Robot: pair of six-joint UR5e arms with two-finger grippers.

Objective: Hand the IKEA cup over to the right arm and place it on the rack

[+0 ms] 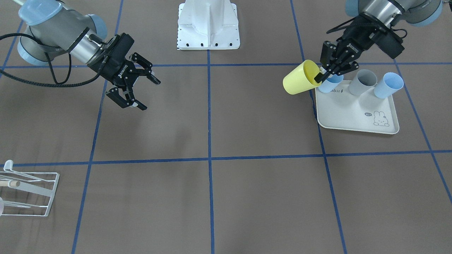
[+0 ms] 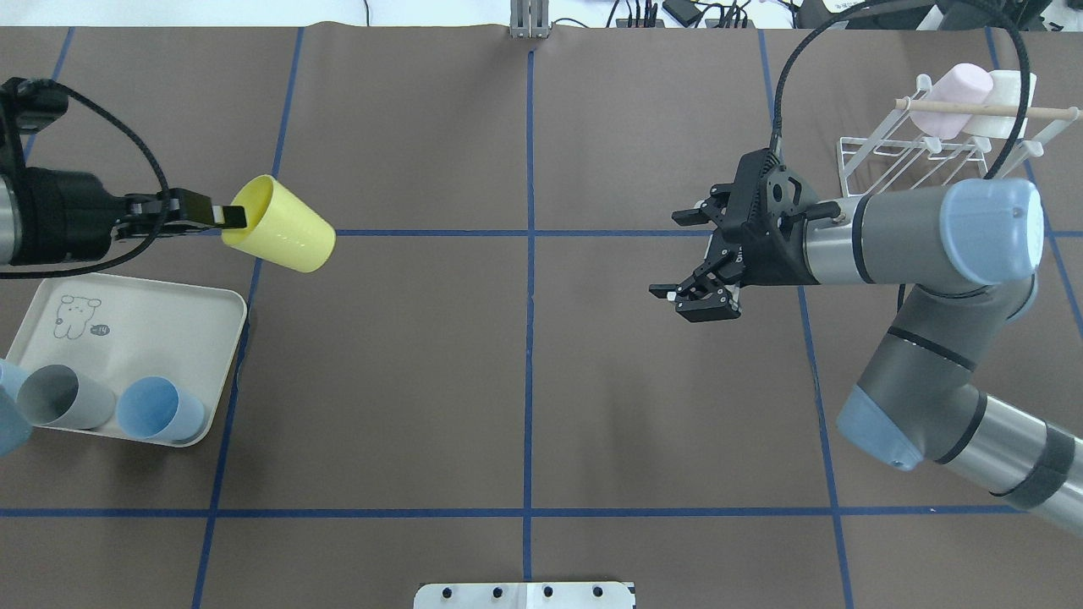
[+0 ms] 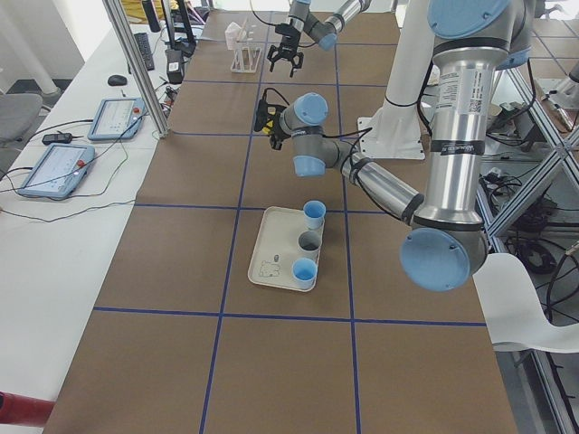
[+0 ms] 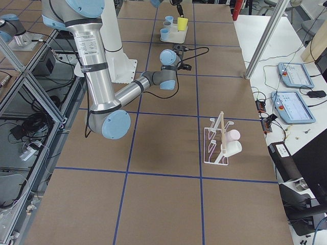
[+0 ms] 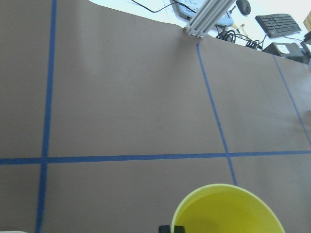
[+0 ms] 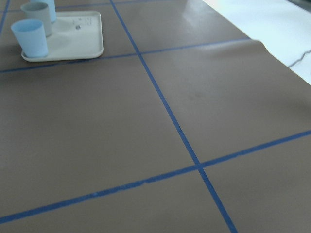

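The yellow cup (image 5: pixel 228 208) is hanging over the left-middle part of the table, with the left gripper (image 2: pixel 230 216) pinching its rim. Its long axis is slanting downward, base pointing at the right gripper (image 2: pixel 677 254), which is hovering wide open and empty, well apart. The rack (image 2: pixel 897 156) is standing at the far right corner.

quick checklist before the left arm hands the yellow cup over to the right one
1. Left gripper shut on the yellow cup at its rim: ok.
2. Yellow cup off the tray: ok, it is held tilted in the air beyond the tray's edge.
3. Right gripper open to receive: ok.
4. Cup between the right gripper's jaws: not ok, the two are far apart.
5. Free spot on the rack: cannot tell; a pink cup and a white cup already sit on it.
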